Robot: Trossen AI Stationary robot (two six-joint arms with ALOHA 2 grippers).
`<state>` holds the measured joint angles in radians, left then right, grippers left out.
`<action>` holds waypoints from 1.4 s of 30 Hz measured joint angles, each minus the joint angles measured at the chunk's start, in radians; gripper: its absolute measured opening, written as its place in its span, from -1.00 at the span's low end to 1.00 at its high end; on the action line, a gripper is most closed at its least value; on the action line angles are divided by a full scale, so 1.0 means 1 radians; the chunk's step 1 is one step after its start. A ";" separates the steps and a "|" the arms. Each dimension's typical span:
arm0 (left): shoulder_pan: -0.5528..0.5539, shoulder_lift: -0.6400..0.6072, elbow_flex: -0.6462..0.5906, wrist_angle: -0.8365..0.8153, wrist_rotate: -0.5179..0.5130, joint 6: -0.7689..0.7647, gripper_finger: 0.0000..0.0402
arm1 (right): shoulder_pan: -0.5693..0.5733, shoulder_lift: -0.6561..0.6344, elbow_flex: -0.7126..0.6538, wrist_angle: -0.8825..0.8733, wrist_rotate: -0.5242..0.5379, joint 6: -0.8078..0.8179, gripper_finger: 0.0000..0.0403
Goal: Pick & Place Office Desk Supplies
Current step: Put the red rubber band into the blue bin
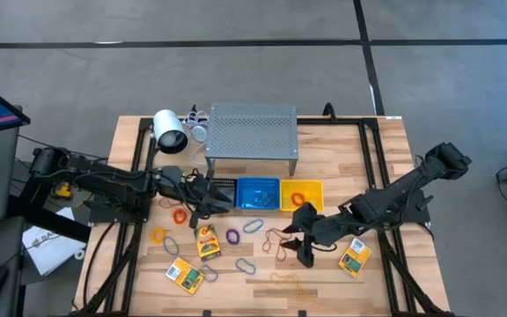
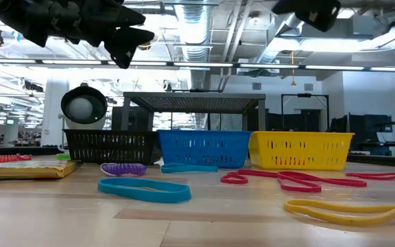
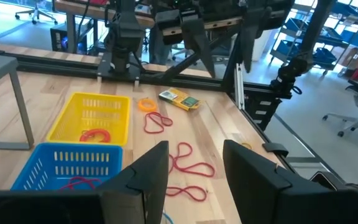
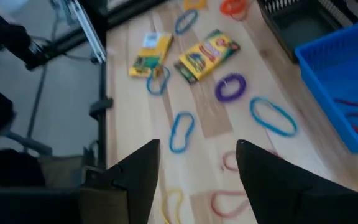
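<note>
— Yellow crayon pack (image 1: 207, 242): where, pointing how?
— On the wood by the purple loop (image 1: 233, 235), long axis toward the baskets.
— Grippers?
— Left gripper (image 1: 202, 211) and right gripper (image 1: 304, 257) both part open, empty.

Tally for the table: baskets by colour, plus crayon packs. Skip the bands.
Black basket: 1
Blue basket: 1
Yellow basket: 1
Crayon packs: 3
Total: 6
</note>
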<state>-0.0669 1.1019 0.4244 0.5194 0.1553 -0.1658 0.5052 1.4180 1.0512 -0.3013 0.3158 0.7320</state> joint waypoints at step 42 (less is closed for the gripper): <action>-0.033 0.000 0.000 0.110 0.063 0.053 -0.26 | 0.105 0.004 -0.282 -0.361 -0.026 0.229 0.03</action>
<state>-0.1001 1.1019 0.4240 0.6298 0.2182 -0.1127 0.6102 1.4220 0.7694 -0.6623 0.2893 0.9608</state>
